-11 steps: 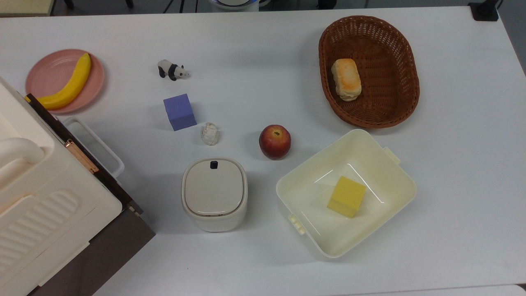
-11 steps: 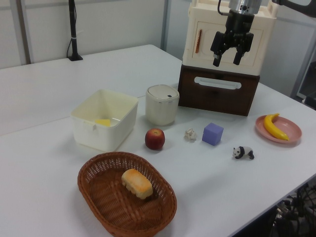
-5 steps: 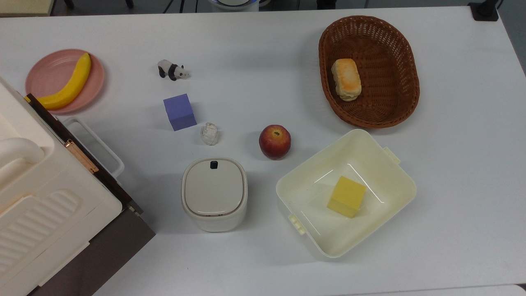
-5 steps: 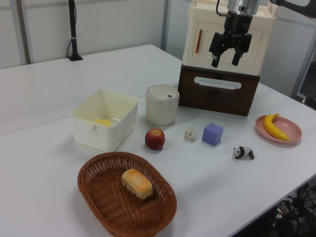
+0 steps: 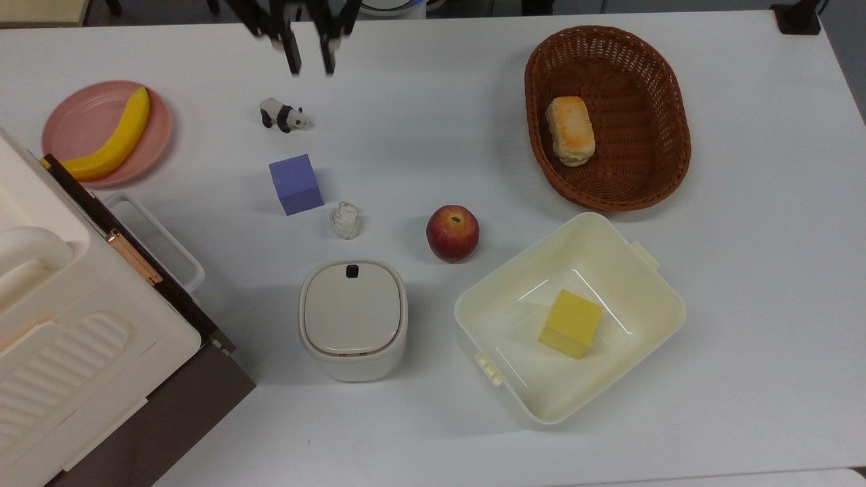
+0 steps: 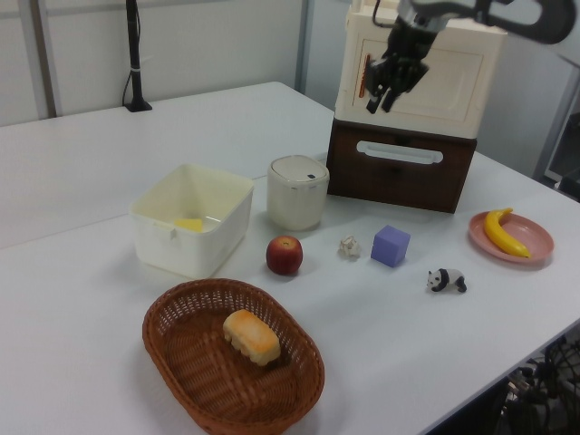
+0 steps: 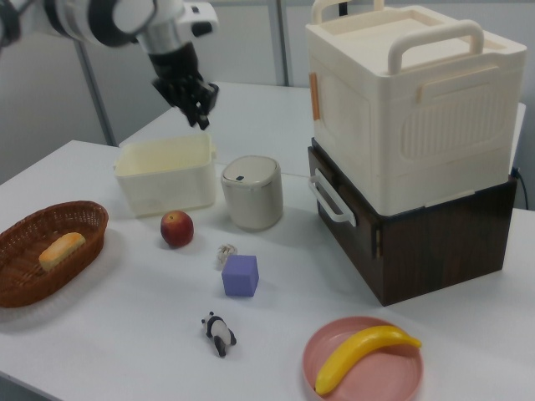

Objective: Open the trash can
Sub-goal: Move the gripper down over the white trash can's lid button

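The trash can (image 5: 353, 318) is a small cream-white rounded-square bin with its flat greyish lid down and a black button (image 5: 352, 270) at the lid's far edge. It stands on the white table between the big cream box and the pale-yellow tub, and is also in the left view (image 6: 297, 192) and the right view (image 7: 252, 192). My gripper (image 5: 312, 67) hangs open and empty, high in the air. At the top view's upper edge it is beyond the panda, far from the bin. It is raised well above the bin in the left view (image 6: 380, 105) and the right view (image 7: 200, 119).
A red apple (image 5: 452, 233), a crumpled white lump (image 5: 345, 220), a purple cube (image 5: 295, 184) and a toy panda (image 5: 284, 115) lie near the bin. The pale-yellow tub (image 5: 609, 237) holds a yellow block; a basket (image 5: 649, 182) holds bread. The big cream box (image 5: 61, 338) fills the top view's lower left; a banana plate (image 5: 74, 118) lies beyond it.
My gripper has swung towards the left view's left, still in front of the big box, and has entered the top view at its upper edge. The trash can has not moved.
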{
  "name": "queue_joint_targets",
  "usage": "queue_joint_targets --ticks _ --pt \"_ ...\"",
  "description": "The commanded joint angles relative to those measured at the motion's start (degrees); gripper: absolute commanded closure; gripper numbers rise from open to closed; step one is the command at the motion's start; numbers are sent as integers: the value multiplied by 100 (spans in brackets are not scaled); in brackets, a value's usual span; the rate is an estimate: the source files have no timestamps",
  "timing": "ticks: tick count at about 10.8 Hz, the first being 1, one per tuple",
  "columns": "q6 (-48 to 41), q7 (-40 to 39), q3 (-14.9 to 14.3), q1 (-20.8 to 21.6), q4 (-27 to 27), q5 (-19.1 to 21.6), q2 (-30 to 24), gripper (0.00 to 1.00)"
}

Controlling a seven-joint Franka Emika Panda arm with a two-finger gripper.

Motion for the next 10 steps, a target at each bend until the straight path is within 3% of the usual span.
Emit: queue_joint_targets --ticks 1,3,10 --pt "1470 -10 -47 195 344 41 1093 100" --pt "2554 -10 -47 424 336 -2 1666 100" --pt "2892 -81 -64 477 318 -686 1958 100"
